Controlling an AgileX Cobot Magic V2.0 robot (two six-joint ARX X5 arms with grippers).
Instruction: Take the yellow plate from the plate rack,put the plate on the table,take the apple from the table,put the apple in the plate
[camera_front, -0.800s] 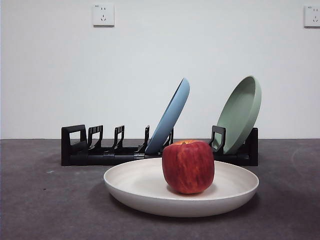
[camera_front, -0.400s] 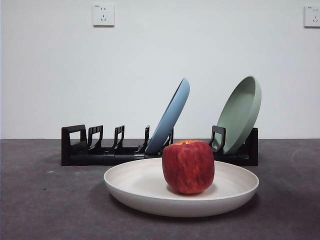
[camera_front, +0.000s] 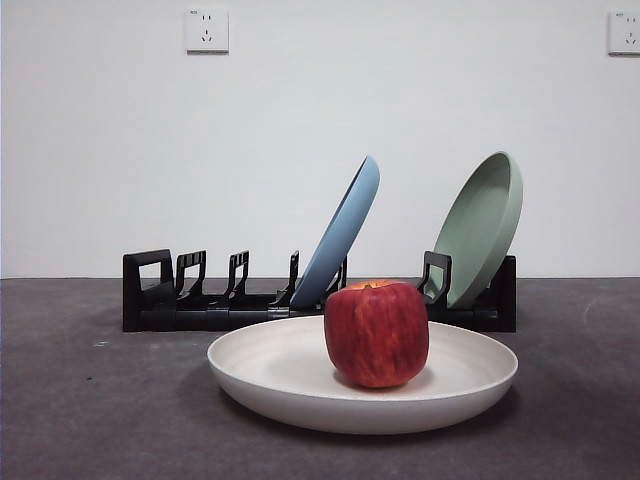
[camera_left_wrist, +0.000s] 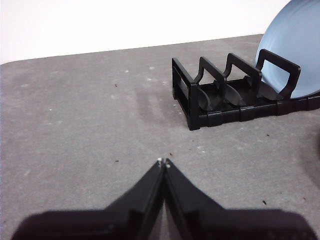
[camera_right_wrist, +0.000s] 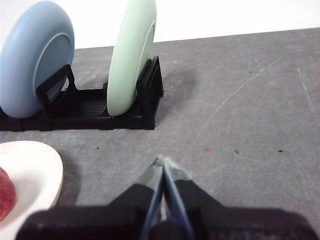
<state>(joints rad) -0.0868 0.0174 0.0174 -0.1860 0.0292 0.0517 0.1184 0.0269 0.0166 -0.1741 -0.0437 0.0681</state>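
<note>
The yellow plate (camera_front: 300, 380) lies flat on the table (camera_front: 90, 410) in front of the plate rack (camera_front: 200, 305). The apple (camera_front: 376, 333) stands upright in the plate, a little right of its middle. In the right wrist view a part of the plate (camera_right_wrist: 30, 170) and the apple's edge (camera_right_wrist: 4, 200) show beside the rack (camera_right_wrist: 125, 112). My left gripper (camera_left_wrist: 163, 161) is shut and empty over bare table, short of the rack's looped end (camera_left_wrist: 192, 95). My right gripper (camera_right_wrist: 163, 160) is shut and empty, to the side of the plate. Neither arm shows in the front view.
A light blue plate (camera_front: 345, 230) and a pale green plate (camera_front: 485, 225) lean in the rack's slots. The rack's left slots hold nothing. A white wall with two sockets (camera_front: 207, 30) stands behind the table.
</note>
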